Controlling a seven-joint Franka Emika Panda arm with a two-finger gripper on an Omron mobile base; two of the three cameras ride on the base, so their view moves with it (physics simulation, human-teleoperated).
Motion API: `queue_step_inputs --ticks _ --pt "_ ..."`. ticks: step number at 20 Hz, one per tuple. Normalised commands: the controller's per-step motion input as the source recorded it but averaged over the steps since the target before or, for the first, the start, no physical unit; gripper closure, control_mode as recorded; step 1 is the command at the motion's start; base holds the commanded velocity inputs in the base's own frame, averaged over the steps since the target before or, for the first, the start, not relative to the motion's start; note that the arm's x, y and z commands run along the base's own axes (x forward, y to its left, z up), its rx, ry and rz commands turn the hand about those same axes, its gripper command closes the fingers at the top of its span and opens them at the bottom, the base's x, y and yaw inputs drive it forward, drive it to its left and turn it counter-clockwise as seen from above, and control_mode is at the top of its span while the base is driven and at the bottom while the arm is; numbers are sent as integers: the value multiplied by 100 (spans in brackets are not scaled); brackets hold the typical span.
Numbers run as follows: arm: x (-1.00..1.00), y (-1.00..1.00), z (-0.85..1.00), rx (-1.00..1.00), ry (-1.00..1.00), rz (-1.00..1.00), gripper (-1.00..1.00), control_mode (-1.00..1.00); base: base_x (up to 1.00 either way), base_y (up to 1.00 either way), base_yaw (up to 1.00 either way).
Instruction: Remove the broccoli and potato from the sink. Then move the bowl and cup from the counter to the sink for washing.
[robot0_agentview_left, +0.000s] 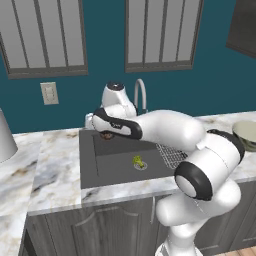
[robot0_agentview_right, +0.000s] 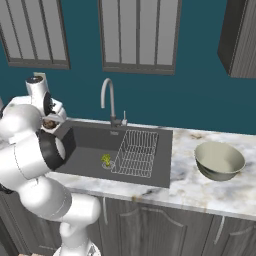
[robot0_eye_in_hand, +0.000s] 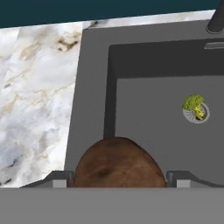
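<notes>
A: Where is the small reddish-brown mottled potato (robot0_eye_in_hand: 117, 162)?

B: Held between the jaws of the white arm's two-finger gripper (robot0_eye_in_hand: 118, 178), clasped wide around it; it hangs above the left rim of the dark grey recessed sink (robot0_eye_in_hand: 92, 87), probably heading for the white veined marble counter (robot0_eye_in_hand: 39, 96).

A: And the rest?

B: The tiny yellow-green broccoli floret (robot0_eye_in_hand: 194, 106) sits on the drain; the wide cream bowl (robot0_agentview_right: 219, 160) waits on the counter, right of the sink.

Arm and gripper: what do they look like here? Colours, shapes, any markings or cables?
Glossy white rounded arm links with black bands at the joints, one disc-shaped joint cap. Small white lettering on one black band, too small to read. Gripper has two small dark grey finger tips. No external cables visible.
</notes>
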Motion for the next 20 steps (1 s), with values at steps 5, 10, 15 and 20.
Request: queue_step_inputs --ticks 5,10,15,20 --pt "-13 37 4 9 0 0 100 -100 0 0 0" --pt "-4 37 1 5 0 0 100 -100 0 0 0" --pt "0 38 0 4 2 0 100 -100 0 0 0" --pt "0 41 0 3 4 0 100 -100 0 0 0"
